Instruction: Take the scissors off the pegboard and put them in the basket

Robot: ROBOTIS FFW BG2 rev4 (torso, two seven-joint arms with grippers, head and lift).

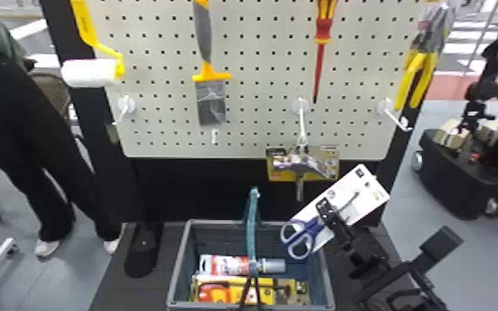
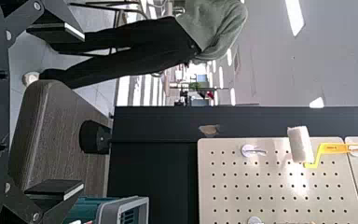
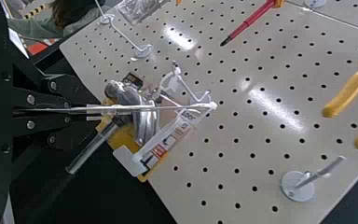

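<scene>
Head view: we see the scissors [image 1: 312,226] on their white card [image 1: 343,192] at lower right of centre, tilted, off the pegboard [image 1: 256,49]. Right gripper [image 1: 326,209] has them, closed across the card; blue-and-white handles hang over the right part of the basket [image 1: 179,264]. Basket sits at bottom centre, teal handle [image 1: 252,231] up, a red-and-white tube [image 1: 227,265] and yellow packs [image 1: 264,290] inside. On the board we get the paint roller [image 1: 91,73] upper left, scraper [image 1: 211,101] left of centre, red screwdriver [image 1: 319,62] upper right, yellow-handled pliers [image 1: 415,78] far right, and a carded metal tool [image 1: 302,165] on the lower middle hook.

Left wrist view: the left gripper's [image 2: 78,111] fingers are wide apart, nothing between them. Basket rim near one finger, pegboard and roller farther off.

Right wrist view: we see the fingers pinched together on the thin card, edge-on, with the carded metal tool behind it, against the pegboard.
</scene>
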